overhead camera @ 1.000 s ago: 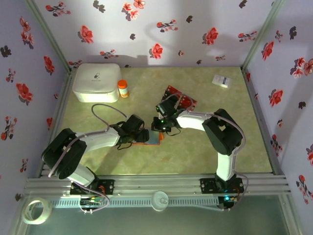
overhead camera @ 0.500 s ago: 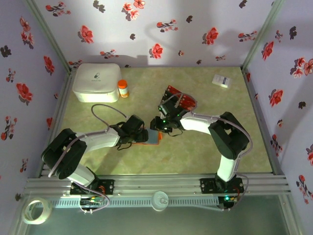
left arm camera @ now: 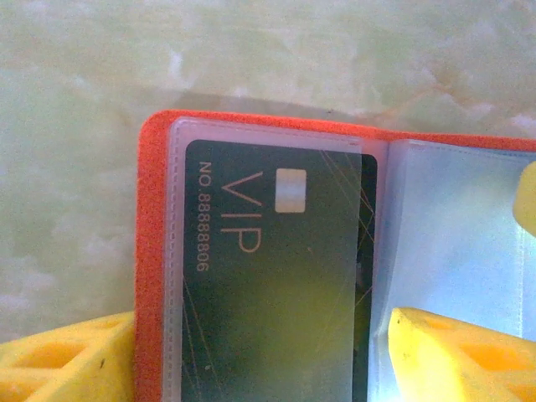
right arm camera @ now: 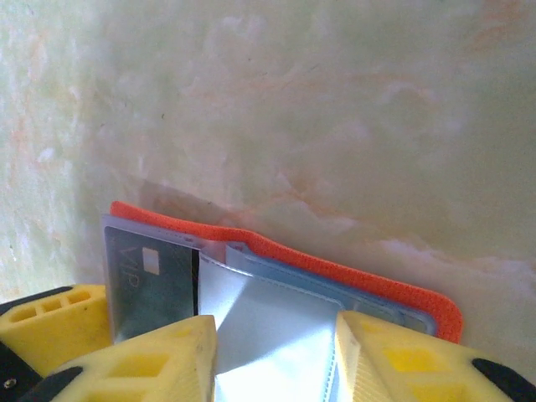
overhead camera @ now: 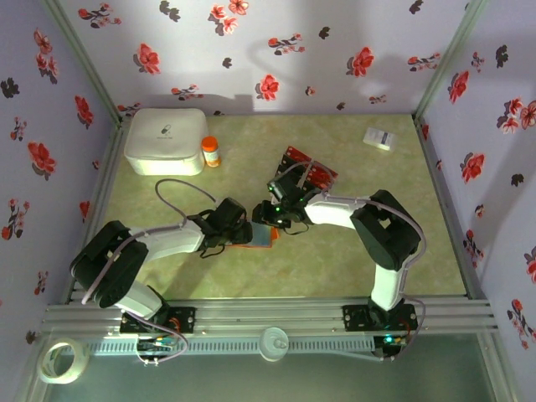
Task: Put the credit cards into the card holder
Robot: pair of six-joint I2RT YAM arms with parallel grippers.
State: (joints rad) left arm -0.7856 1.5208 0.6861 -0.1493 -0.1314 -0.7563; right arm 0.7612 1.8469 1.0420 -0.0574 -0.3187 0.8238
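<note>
The holder point(left arm camera: 151, 251) lies open on the desk point(overhead camera: 385, 251), a black card point(left arm camera: 276, 318) reading "VIP NO. 8888806" in its clear sleeve point(left arm camera: 268, 151). The left jaws and right jaws stand open over its pages, perhaps touching them; red cards point(overhead camera: 322, 176) lie beyond

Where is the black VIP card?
The VIP card sits inside a clear pocket on the left side of the open card holder in the left wrist view.

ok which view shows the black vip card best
Left wrist: the black VIP card sits close up in the card holder, print readable. Right wrist catches a foreshortened corner. Top external: too small to tell.
</note>
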